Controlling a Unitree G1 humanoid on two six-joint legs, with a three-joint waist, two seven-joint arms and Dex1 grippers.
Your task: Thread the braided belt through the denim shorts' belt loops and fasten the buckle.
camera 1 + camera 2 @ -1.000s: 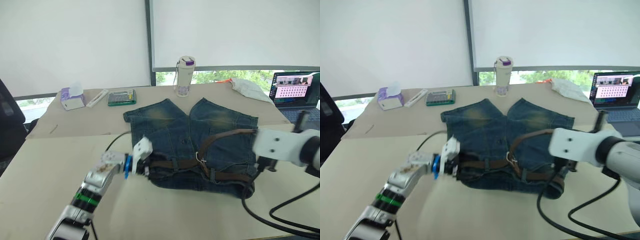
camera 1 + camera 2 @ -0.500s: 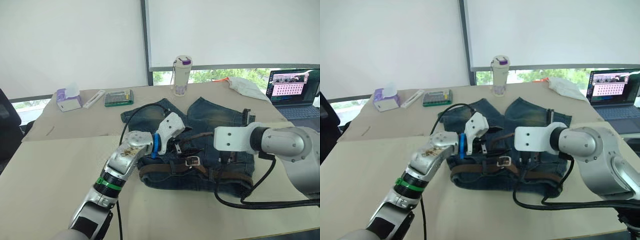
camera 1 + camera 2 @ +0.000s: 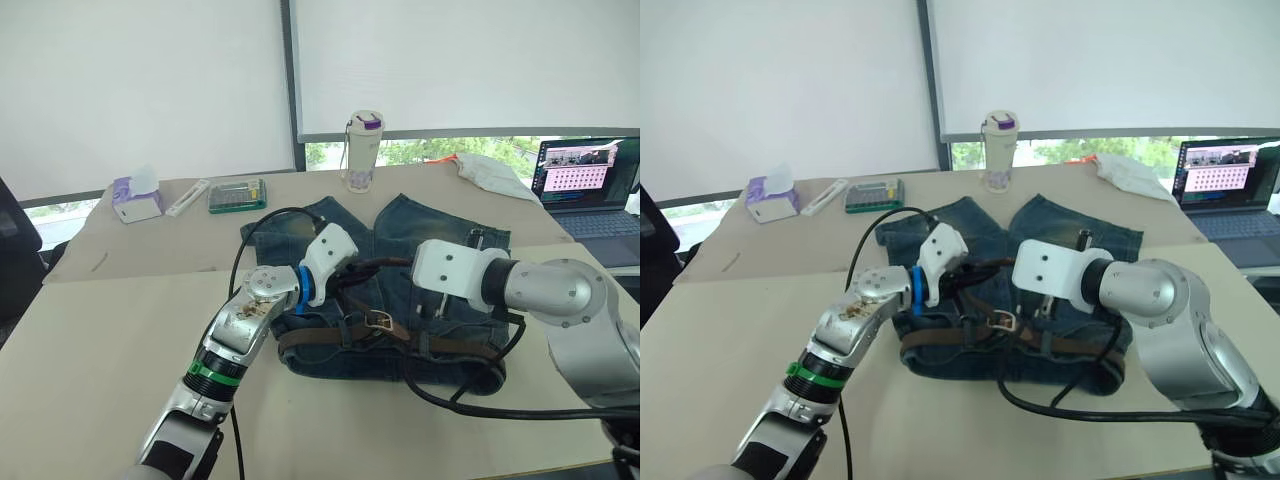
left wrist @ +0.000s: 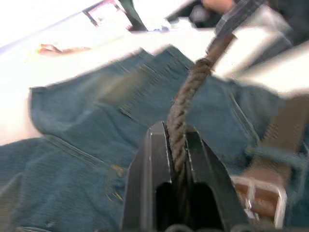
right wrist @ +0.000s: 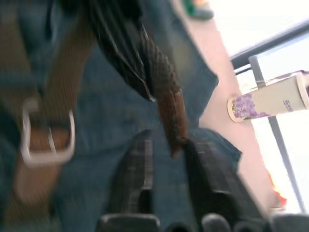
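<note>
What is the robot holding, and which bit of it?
The left gripper pinches the braided belt on its loose brown strap, away from the buckle. The strap's tip sits between the right gripper's open fingers, not squeezed.

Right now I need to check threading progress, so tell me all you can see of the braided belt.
The braided belt is a dark brown woven strap lying along the waistband of the denim shorts, which are flat on the table. Its silver buckle rests near the middle of the waistband, unfastened. The free end arcs up off the denim: the left hand is shut on it, and its tip sits between the right hand's open fingers.
</note>
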